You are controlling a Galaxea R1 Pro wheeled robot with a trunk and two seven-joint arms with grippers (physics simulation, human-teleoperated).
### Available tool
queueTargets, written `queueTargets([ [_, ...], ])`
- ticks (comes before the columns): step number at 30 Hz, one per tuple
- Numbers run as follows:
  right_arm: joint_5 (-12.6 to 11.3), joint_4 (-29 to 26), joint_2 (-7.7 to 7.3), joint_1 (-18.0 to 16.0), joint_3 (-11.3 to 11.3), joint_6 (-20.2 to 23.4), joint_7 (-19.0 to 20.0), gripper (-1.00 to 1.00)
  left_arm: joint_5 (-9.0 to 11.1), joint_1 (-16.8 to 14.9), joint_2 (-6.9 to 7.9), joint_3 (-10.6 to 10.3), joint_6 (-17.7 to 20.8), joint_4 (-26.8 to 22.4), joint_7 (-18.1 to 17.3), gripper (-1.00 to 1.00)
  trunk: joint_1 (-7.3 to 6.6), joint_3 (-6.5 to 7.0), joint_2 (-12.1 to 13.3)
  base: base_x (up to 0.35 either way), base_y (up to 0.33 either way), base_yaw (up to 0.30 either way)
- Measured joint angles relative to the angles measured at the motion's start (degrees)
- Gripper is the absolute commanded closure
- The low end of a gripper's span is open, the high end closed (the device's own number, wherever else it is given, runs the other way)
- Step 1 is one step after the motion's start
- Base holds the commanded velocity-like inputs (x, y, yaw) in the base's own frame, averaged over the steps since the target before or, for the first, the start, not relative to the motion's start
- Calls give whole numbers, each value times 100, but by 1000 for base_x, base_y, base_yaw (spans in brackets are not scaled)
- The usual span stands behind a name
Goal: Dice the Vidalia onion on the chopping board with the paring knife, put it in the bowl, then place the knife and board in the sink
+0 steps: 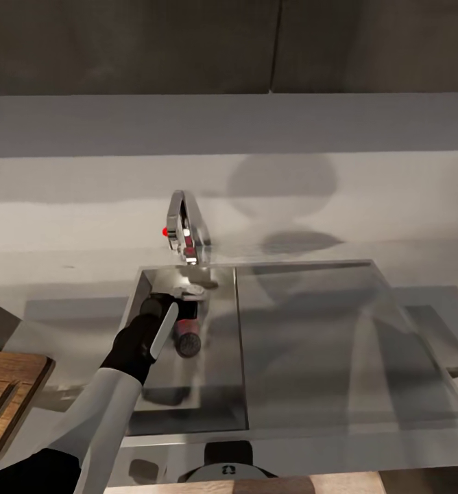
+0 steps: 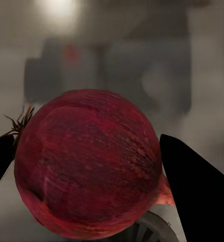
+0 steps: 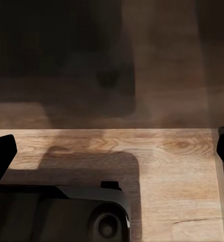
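- Onion sits between the two dark fingers of the left gripper in the left wrist view, a deep red globe with a dry tuft of roots at one end; a finger presses against its flank on one side and the other finger touches it on the opposite side, so the jaws are closed onto it.
- Head view: the left gripper reaches down into the sink, left of centre in the frame, with the onion showing as a dark reddish lump at its tip, low in the left basin (whether it rests on the basin floor or is lifted off it I cannot tell).
- Chrome tap with a red dot stands just above the basin in the frame, arching toward it.
- Flat drainboard spreads to the right of the basin.
- Board lies at the lower left edge of the frame, on the countertop, apart from the sink; the dark narrow shape in it is its own handle slot.
- Right gripper has its two finger tips at the far left and right edges of the right wrist view, wide apart and holding nothing, over a light wood floor.
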Motion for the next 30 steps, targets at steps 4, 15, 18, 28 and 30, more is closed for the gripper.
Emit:
queueTargets([
  [4, 0, 0, -1, 0, 0, 0, 0, -100, 6, 0, -2, -5, 30, -267, 0, 100, 0, 36, 0, 0, 0, 0],
  [15, 0, 0, 0, 0, 0, 0, 0, -100, 2, 15, 2, -13, 659, -1806, 7, 100, 0, 136, 0, 0, 0, 0],
  [18, 0, 0, 0, 0, 0, 0, 0, -100, -3, 24, 8, -13, 701, -1996, 7, 100, 0, 163, 0, 0, 0, 0],
  [28, 0, 0, 0, 0, 1, -1, 0, -100, -8, 27, 9, -13, 732, -2096, 7, 100, 1, 254, 1, -48, 21, 0],
  [30, 0, 0, 0, 0, 1, -4, 0, -100, -8, 27, 9, -13, 736, -2101, 7, 100, 2, 272, 1, -174, 101, 0],
])
